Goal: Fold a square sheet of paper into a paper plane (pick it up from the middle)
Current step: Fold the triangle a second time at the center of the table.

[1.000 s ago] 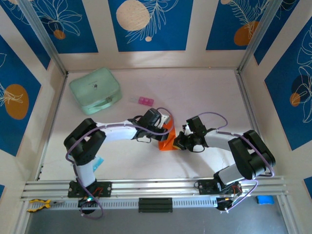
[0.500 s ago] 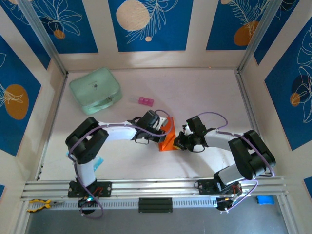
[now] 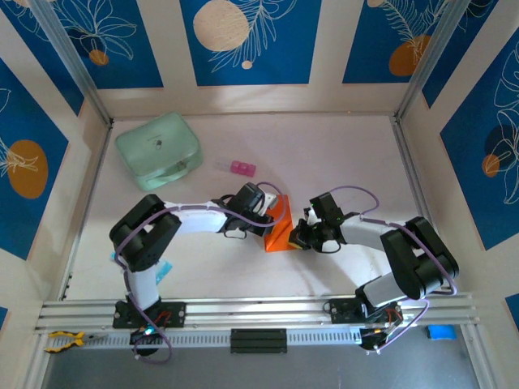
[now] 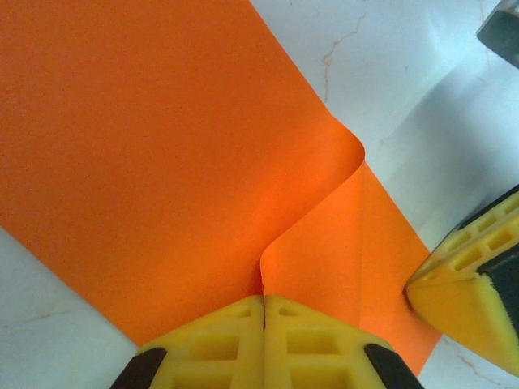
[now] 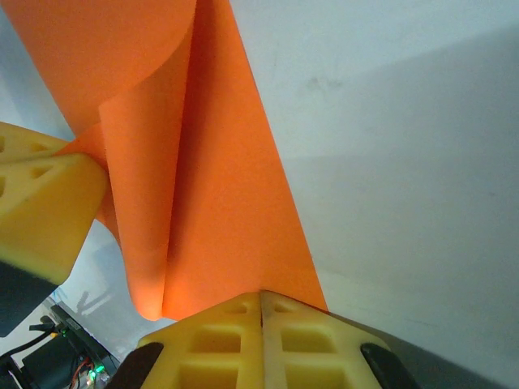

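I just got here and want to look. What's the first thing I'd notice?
The bright orange sheet of paper in the middle of the table, curled over on itself. The left tool and right tool both pinch it from opposite sides. A mint-green case sits at the far left.

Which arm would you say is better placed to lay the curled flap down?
Probably the left: left claw pinches the curled flap of the orange paper; right claw merely holds its flatter edge.

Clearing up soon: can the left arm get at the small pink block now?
Probably not yet: the left gripper is shut on the bright orange paper sheet, though the small pink block lies near, unobstructed.
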